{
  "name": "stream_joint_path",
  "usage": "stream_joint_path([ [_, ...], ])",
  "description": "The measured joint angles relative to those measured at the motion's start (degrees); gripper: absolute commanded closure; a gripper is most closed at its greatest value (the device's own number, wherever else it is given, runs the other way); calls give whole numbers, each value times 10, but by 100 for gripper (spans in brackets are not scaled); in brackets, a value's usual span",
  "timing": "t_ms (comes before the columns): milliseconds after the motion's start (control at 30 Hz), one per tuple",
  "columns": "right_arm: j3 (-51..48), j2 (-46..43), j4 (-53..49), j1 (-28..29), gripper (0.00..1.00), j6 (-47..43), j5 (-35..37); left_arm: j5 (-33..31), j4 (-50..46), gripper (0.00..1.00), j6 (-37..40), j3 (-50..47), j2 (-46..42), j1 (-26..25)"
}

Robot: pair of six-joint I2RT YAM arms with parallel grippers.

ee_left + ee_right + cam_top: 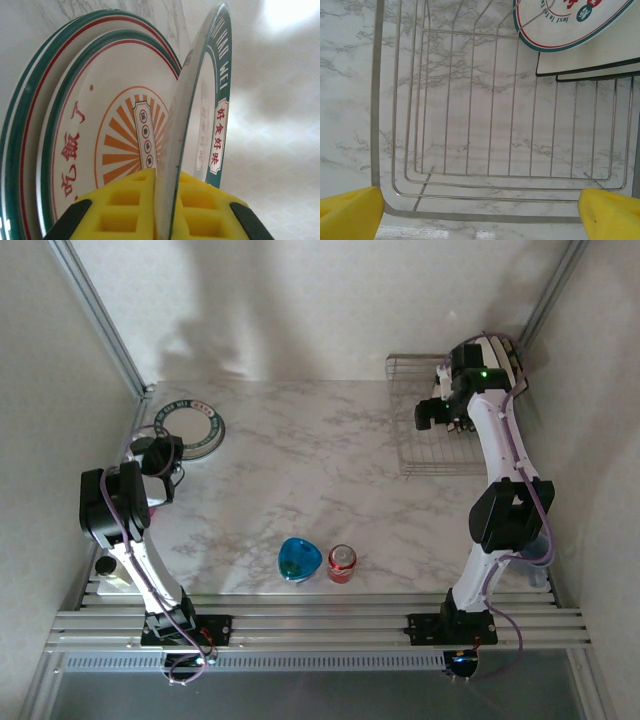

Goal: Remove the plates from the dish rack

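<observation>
In a corner of the silver wire dish rack [410, 390] we see a round patterned plate [570, 22] beside square cream plates [590, 60]. Well left of the rack lie stacked round green-rimmed plates [187, 427], a nearly flat round plate [220, 110] held just above them. Nearer and left of the rack sit a glossy blue bowl [299, 560] and a red can [342, 563].

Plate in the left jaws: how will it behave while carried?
Probably stiff: the plate shows a clean, unbent edge line. Its glossy glaze looks slippery, so held by the rim it may pivot. Likely brittle if dropped onto the stacked plates.
</observation>
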Motion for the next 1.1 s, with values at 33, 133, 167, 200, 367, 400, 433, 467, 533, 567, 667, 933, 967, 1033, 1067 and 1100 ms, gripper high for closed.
stream_joint_path([
  [33,0,0,0,0,1,0,0,0,-2,95,0,0,0,0],
  [133,0,0,0,0,1,0,0,0,-8,95,2,0,0,0],
  [167,0,0,0,0,1,0,0,0,-11,95,2,1,0,0],
  [200,0,0,0,0,1,0,0,0,-13,95,2,1,0,0],
  [367,0,0,0,0,1,0,0,0,-24,93,8,5,0,0],
  [400,0,0,0,0,1,0,0,0,-27,92,10,7,0,0],
  [433,0,0,0,0,1,0,0,-1,-30,92,11,9,0,0],
  [467,0,0,0,0,1,0,0,-2,-32,92,12,10,0,0],
  [533,0,0,0,0,1,0,0,-3,-37,91,15,11,0,0],
  [567,0,0,0,0,1,0,0,-5,-40,91,15,12,0,0],
  [667,0,0,0,0,1,0,0,-8,-49,90,21,13,0,0],
  [933,-2,0,2,2,1,0,0,-10,-76,84,40,30,0,0],
  [967,-3,0,3,2,1,0,0,-10,-79,82,43,32,0,0],
  [1033,-4,0,4,2,1,0,0,-11,-83,74,49,38,0,0],
  [1067,-5,0,4,3,1,0,0,-10,-83,70,52,39,0,0],
  [1100,-5,0,4,3,1,0,0,-10,-85,66,54,41,0,0],
])
